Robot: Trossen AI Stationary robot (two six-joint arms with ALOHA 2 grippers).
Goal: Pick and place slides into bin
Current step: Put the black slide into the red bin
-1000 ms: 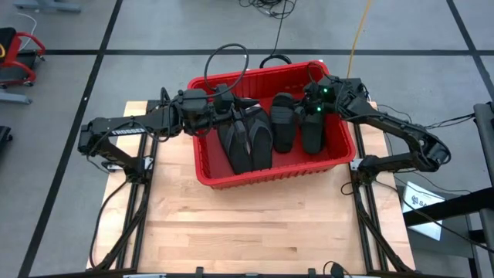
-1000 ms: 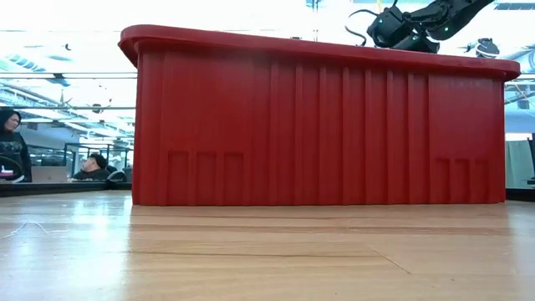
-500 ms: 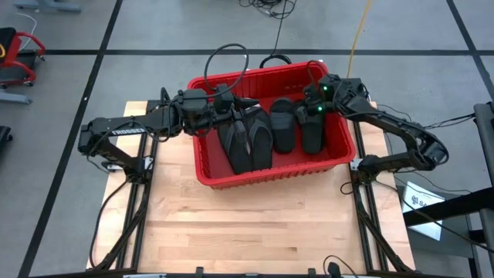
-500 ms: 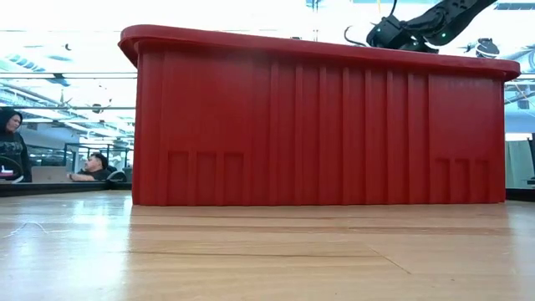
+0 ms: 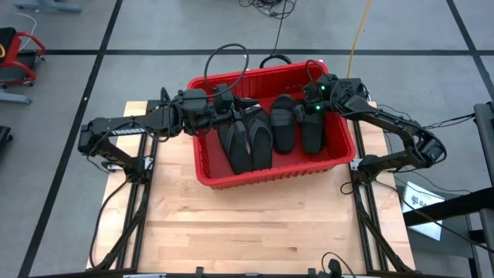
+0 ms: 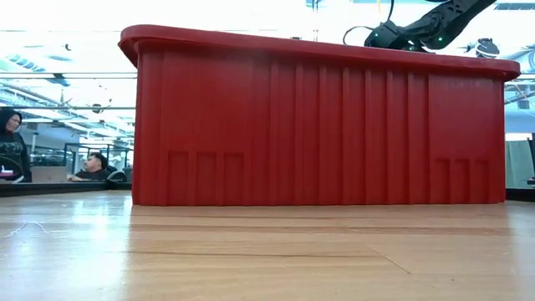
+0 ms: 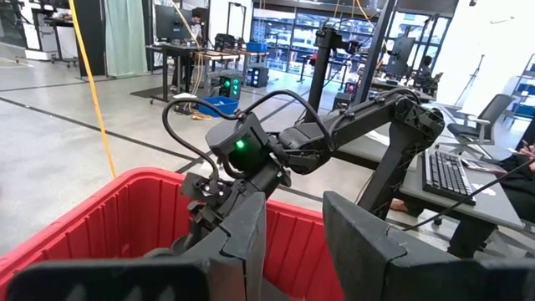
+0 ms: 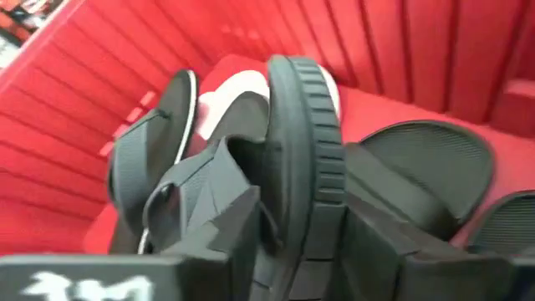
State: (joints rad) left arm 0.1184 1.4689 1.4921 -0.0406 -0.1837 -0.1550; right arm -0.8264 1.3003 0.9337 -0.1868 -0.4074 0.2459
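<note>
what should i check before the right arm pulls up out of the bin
1. Right gripper within the bin outline: ok
2. Black slide let go: cannot tell; it stands on edge close against that gripper
3. Left gripper open and empty: ok
4. Arms apart: ok; the left gripper is high over the left-middle of the bin, with flat slides lying between the two
5. Bin fully on the table: ok
</note>
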